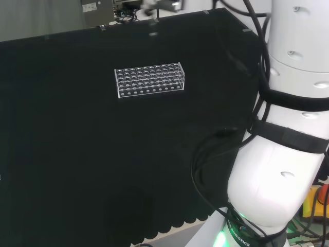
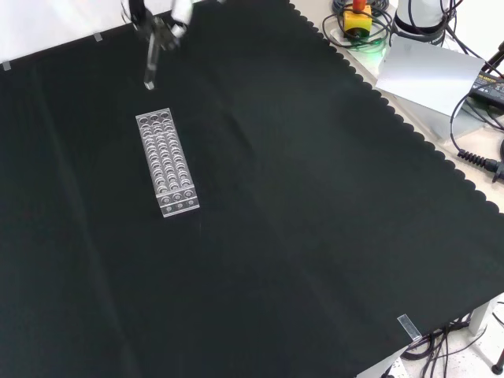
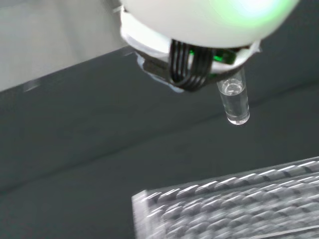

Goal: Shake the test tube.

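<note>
Clear glass, the test tube (image 2: pixel 150 69) hangs upright from the hand (image 2: pixel 163 30) at the top left of the front view, clear above the far end of the transparent rack (image 2: pixel 167 163) standing on the black-clothed surface (image 2: pixel 315 236). The wrist view shows the tube's rounded lower end (image 3: pixel 236 102) protruding below the hand, whose fingers appear clenched about its upper part. In my judgement the shake should be short and lateral, keeping the tube near upright and holding height above the rack to avoid striking it.

rack (image 2: pixel 167 163): clear, lying on the cloth
cloth (image 2: pixel 315 236): black, scalloped edge
button (image 2: pixel 356 11): red on yellow, beside cloth
</note>
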You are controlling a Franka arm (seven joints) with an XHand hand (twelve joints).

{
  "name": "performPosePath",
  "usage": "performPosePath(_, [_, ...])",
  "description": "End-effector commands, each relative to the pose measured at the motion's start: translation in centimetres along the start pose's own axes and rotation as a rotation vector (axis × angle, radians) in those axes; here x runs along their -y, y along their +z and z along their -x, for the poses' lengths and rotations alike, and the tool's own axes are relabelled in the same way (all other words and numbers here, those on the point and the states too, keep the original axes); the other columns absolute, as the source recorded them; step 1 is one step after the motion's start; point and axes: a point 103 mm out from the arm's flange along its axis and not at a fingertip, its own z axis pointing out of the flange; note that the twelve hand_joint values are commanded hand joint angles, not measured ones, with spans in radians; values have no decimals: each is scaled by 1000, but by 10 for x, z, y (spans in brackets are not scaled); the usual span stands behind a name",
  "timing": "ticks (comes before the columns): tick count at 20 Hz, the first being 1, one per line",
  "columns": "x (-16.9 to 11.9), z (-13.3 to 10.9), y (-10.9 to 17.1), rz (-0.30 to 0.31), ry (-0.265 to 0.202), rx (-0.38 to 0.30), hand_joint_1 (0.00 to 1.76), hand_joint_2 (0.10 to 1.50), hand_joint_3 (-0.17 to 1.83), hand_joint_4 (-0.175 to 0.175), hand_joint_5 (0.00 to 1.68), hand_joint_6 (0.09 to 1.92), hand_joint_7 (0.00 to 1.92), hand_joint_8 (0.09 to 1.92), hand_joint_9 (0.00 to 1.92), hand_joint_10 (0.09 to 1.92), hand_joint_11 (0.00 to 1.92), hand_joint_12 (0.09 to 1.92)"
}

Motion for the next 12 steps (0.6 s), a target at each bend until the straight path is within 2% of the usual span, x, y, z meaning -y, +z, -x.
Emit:
performPosePath(1, [47, -125, 45, -108, -246, -43, 1441, 547, 735, -175, 1382, 453, 1494, 467, 1378, 423, 1089, 1080])
performPosePath(5, [43, -112, 41, -93, -219, -33, 1441, 547, 735, -175, 1382, 453, 1494, 466, 1378, 423, 1088, 1081])
performPosePath(12, [26, -39, 26, -42, -89, 16, 1441, 547, 735, -175, 1382, 453, 1494, 466, 1378, 423, 1086, 1084])
